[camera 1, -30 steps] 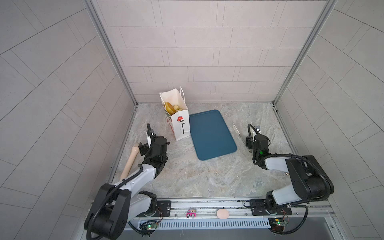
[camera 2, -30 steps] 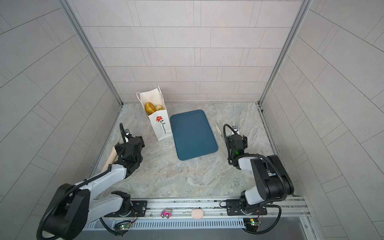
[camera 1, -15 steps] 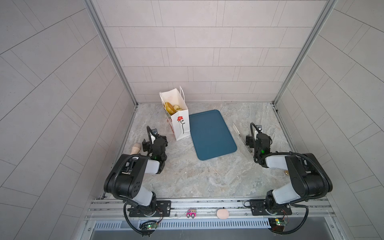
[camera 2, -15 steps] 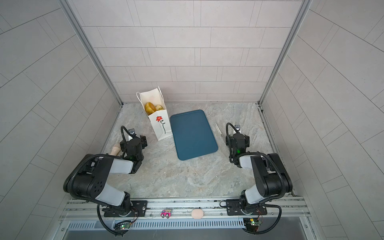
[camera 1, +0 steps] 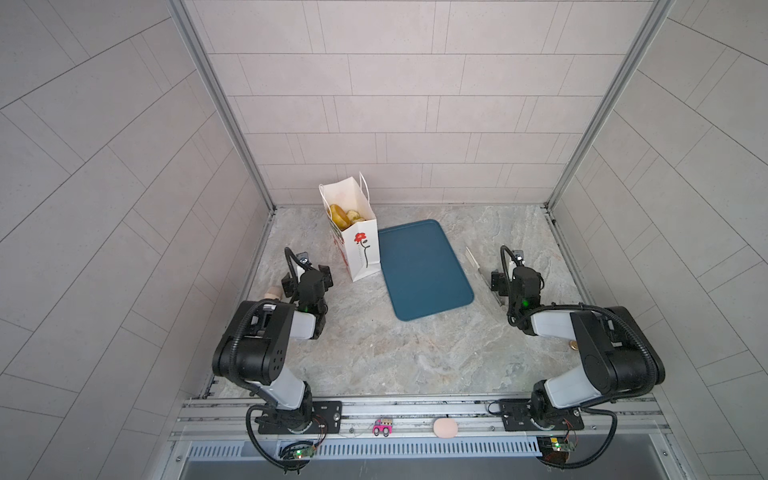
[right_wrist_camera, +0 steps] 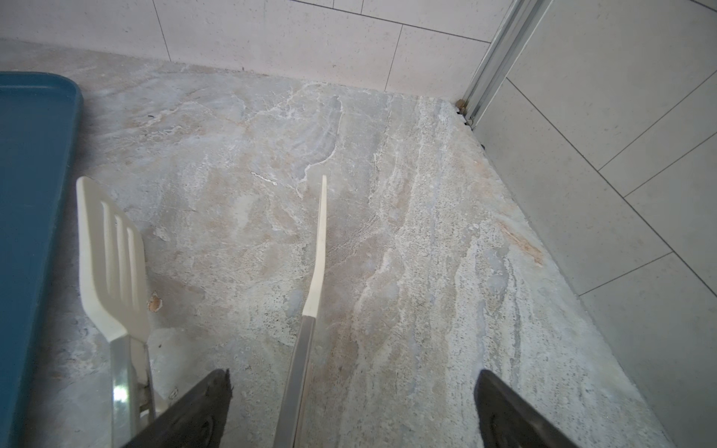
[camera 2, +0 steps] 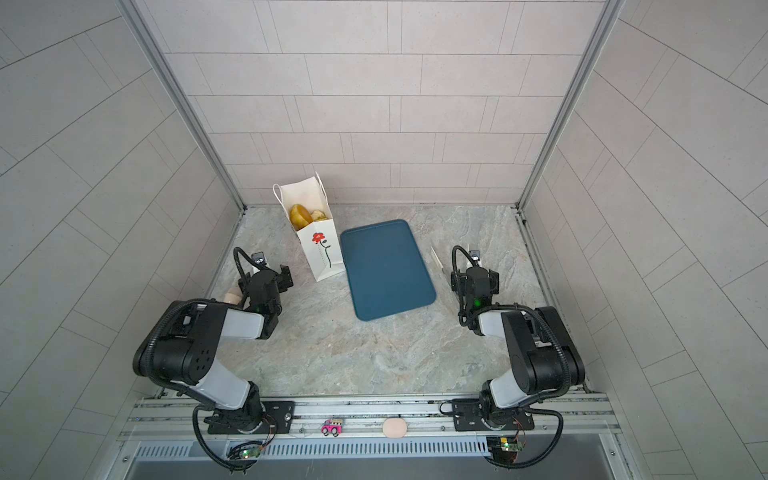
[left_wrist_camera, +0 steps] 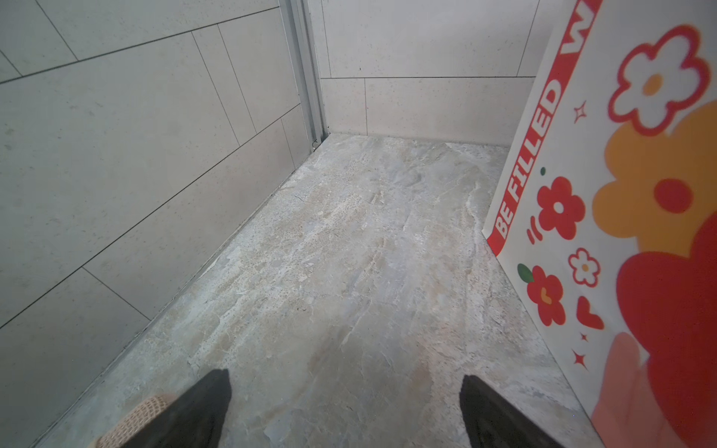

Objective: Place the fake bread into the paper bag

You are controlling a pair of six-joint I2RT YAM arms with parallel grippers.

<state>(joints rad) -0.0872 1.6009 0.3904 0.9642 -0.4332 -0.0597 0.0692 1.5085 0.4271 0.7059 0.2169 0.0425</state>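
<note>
- A robot test cell, lab-like rather than lived-in.
- Bare grey tiled walls (camera 1: 395,104) box in a marble-patterned desk (camera 1: 395,345) on three sides, with aluminium posts (camera 1: 222,104) at the back corners.
- Two robot arms (camera 1: 266,345) are bolted to a metal rail (camera 1: 415,410), with exposed circuit boards (camera 1: 297,454) lit green below.

Even, soft, shadowless light; wide-angle distortion.

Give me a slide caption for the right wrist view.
Open right hand over white tongs on the stone table, beside a blue tray.
</note>
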